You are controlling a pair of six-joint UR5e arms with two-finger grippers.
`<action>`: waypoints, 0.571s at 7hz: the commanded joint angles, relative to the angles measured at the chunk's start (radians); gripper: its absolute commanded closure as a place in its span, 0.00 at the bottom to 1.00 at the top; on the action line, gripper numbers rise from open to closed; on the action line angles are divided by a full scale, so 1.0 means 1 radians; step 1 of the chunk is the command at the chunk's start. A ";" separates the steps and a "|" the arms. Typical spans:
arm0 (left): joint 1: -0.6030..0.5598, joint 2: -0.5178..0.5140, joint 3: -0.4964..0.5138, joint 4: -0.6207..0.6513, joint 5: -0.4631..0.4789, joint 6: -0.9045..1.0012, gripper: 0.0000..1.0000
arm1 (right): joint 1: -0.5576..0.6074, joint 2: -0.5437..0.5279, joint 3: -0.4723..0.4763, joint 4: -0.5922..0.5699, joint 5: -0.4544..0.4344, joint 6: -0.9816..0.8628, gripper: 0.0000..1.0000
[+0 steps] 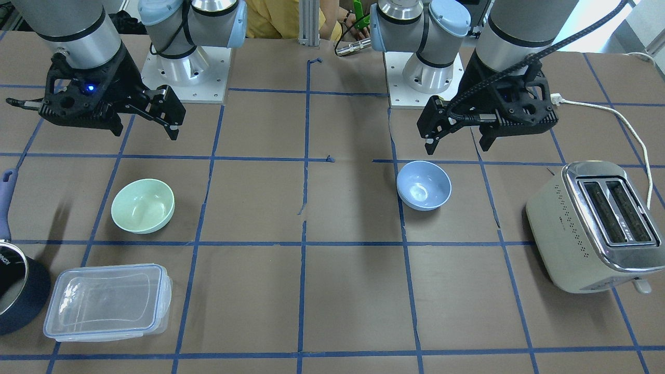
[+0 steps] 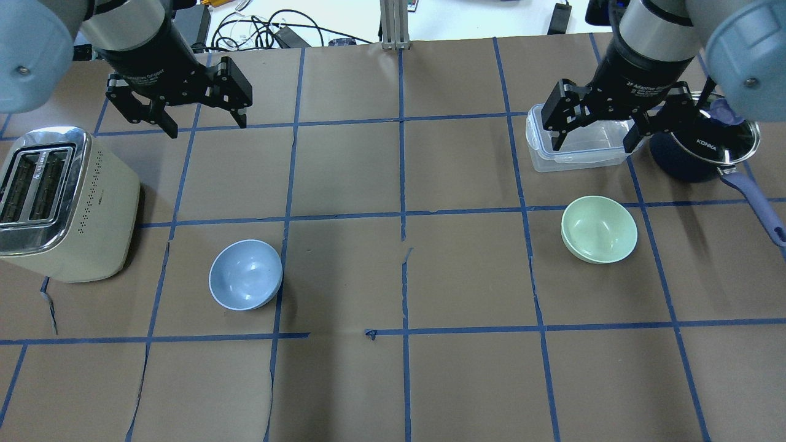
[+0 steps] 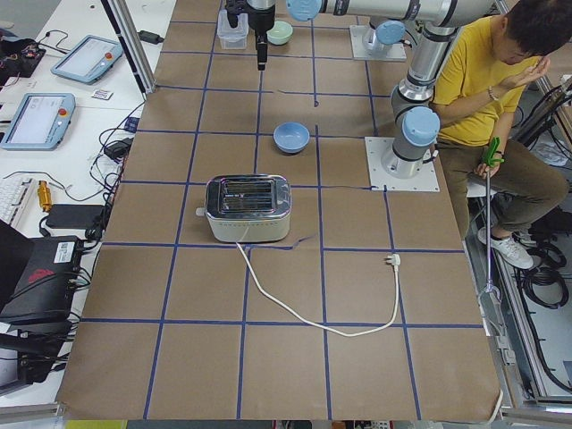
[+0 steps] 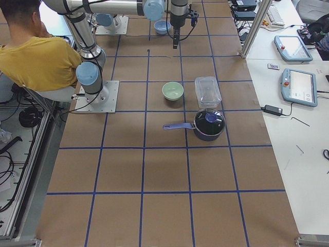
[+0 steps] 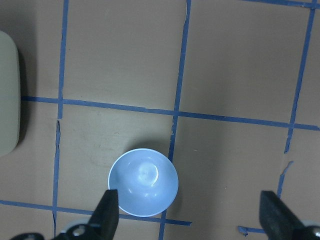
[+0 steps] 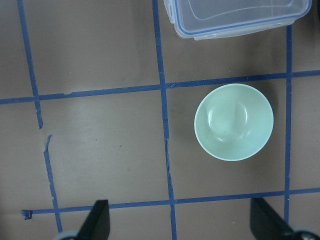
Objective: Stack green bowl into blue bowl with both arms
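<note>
The green bowl [image 1: 143, 205] stands upright and empty on the table's right half in the overhead view [image 2: 599, 229]. The blue bowl [image 1: 423, 185] stands upright and empty on the left half [image 2: 245, 274], far from the green one. My left gripper [image 2: 204, 124] is open and empty, hovering above the table beyond the blue bowl [image 5: 143, 182]. My right gripper [image 2: 591, 146] is open and empty, hovering above the table beyond the green bowl [image 6: 233, 121]. Neither gripper touches a bowl.
A cream toaster [image 2: 58, 202] stands at the left end, its cord trailing on the table. A clear lidded container [image 2: 577, 144] and a dark blue pot [image 2: 700, 150] with a long handle stand beyond the green bowl. A person in yellow [image 3: 483, 80] sits behind the robot.
</note>
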 commanded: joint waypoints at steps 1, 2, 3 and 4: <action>-0.004 -0.003 0.000 -0.002 0.001 0.002 0.00 | 0.000 0.000 0.000 0.000 -0.014 0.000 0.00; -0.008 -0.004 0.001 -0.002 0.001 0.004 0.00 | 0.000 0.000 0.000 0.000 -0.014 0.000 0.00; -0.011 -0.004 0.001 -0.002 0.001 0.004 0.00 | 0.000 0.001 0.000 -0.004 -0.014 -0.002 0.00; -0.013 -0.003 0.003 -0.002 0.001 0.014 0.00 | 0.000 0.001 0.002 -0.012 -0.012 -0.002 0.00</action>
